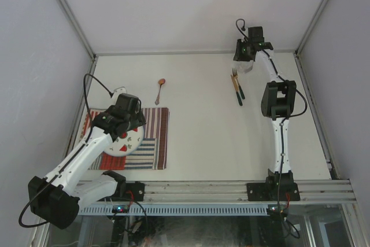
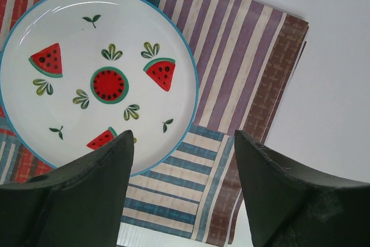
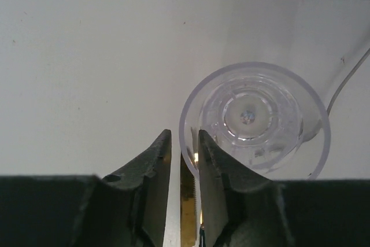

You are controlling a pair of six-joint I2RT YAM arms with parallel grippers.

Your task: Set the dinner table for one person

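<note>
Cloth placemat (image 2: 248, 56) and watermelon plate (image 2: 98, 79) sit ready under open left fingers (image 2: 87, 189); right fingers (image 3: 150, 183) are closing to pinch the clear cup (image 3: 254, 120) by its rim; spoon (image 1: 159, 92) and fork (image 1: 235, 77) not yet placed.

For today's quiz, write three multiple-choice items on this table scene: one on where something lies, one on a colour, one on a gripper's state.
1. Where does the plate lie?
A. On the striped mat
B. In a sink
C. On a shelf

2. What colour is the plate's rim?
A. Black
B. Blue
C. Yellow

3. How is the left gripper?
A. Shut on the plate
B. Shut on the mat
C. Open, holding nothing

Answers:
1 A: the mat's stripes show on several sides of the plate.
2 B: a thin blue line edges the white plate.
3 C: its fingers stand wide apart above the plate, with nothing gripped between them.
</note>
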